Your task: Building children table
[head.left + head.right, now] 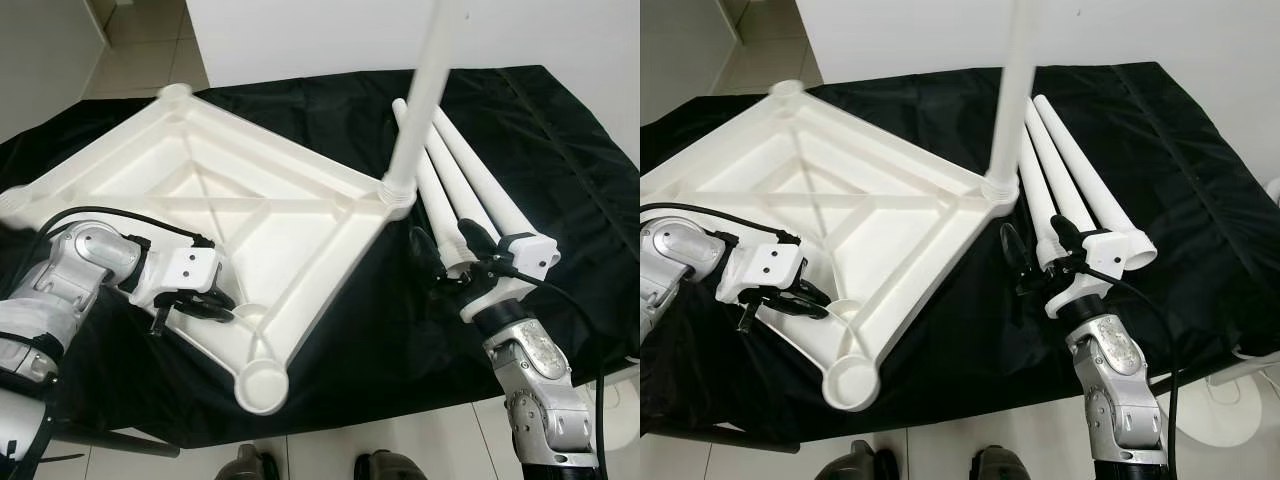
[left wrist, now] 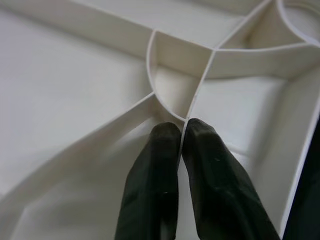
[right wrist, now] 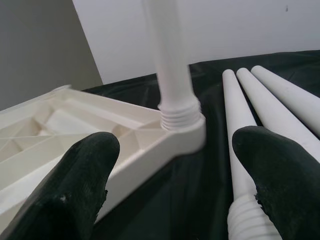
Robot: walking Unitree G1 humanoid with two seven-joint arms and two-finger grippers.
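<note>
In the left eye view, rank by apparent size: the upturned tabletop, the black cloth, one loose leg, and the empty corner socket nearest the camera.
1. black cloth
2. tabletop
3. loose leg
4. corner socket

The socket sits closest to the camera, which enlarges it, yet it looks smallest.

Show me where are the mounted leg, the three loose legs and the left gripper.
mounted leg point(image 1: 415, 110), left eye view, mid shaft.
loose legs point(image 1: 470, 190), left eye view, middle leg.
left gripper point(image 2: 181, 131), left wrist view, between fingertips.
</note>
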